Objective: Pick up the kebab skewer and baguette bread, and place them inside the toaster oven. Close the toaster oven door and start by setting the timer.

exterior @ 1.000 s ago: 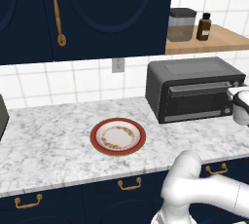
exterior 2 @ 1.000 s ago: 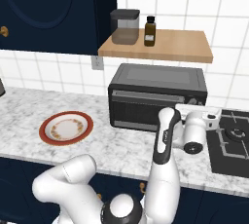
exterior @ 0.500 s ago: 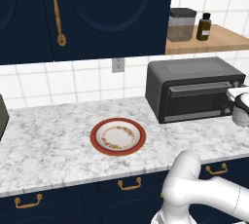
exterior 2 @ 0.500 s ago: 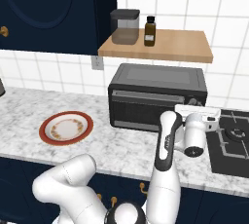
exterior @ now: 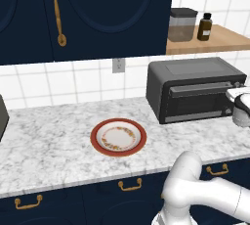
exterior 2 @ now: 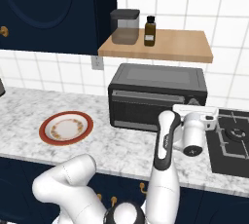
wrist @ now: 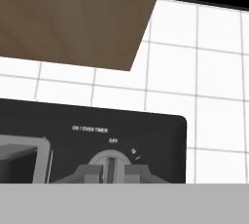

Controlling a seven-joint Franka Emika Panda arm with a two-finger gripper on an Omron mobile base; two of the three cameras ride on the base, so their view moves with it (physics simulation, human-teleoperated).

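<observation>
- toaster oven (exterior: 195, 89) sits at the back of the marble counter (exterior: 49, 146), under the wooden shelf (exterior 2: 160, 45), well to the right of the plate; its door (exterior 2: 146, 105) looks closed up against the front.
- plate (exterior: 118, 137) lies bare on the counter; neither skewer nor baguette lies on it, so i judge both are already inside the oven, though the dark window hides them.
- gripper (wrist: 113, 172) is right at the oven's knob column, its jaws nearly together on either side of the timer knob (wrist: 112, 158); whether they already pinch its ridge i cannot tell.
- knob's ridge points up at the "off" mark, so the step in hand is the last one, setting the timer.
- next move, as i judge it: a firm pinch, then a roll of the wrist toward the tick marks beside "off", without slipping off the ridge.
</observation>
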